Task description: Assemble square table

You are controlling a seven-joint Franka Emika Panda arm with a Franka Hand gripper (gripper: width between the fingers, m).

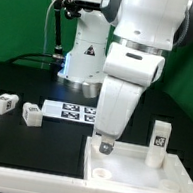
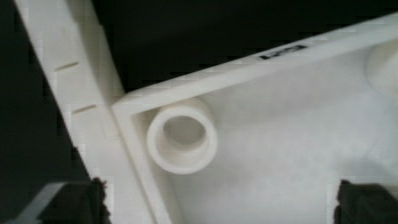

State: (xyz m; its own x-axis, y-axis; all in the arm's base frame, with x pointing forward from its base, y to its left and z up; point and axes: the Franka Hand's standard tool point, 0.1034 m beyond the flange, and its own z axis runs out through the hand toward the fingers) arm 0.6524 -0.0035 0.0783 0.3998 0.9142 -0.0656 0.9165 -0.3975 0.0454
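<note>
Exterior view: bright, even light, apparently from above. The white arm casing (image 1: 145, 31) shows soft glare and loses surface detail. The black counter (image 1: 26, 78) reads almost featureless. The square table slab (image 1: 138, 174) is washed out, its recess marked only by faint grey shadow. Resolution low, edges soft.

Wrist view: close range, overall blur. The fingertips (image 2: 80, 203) of the pincer (image 2: 222, 205) are dark and out of focus. Slight grey-pink cast on white surfaces.
</note>
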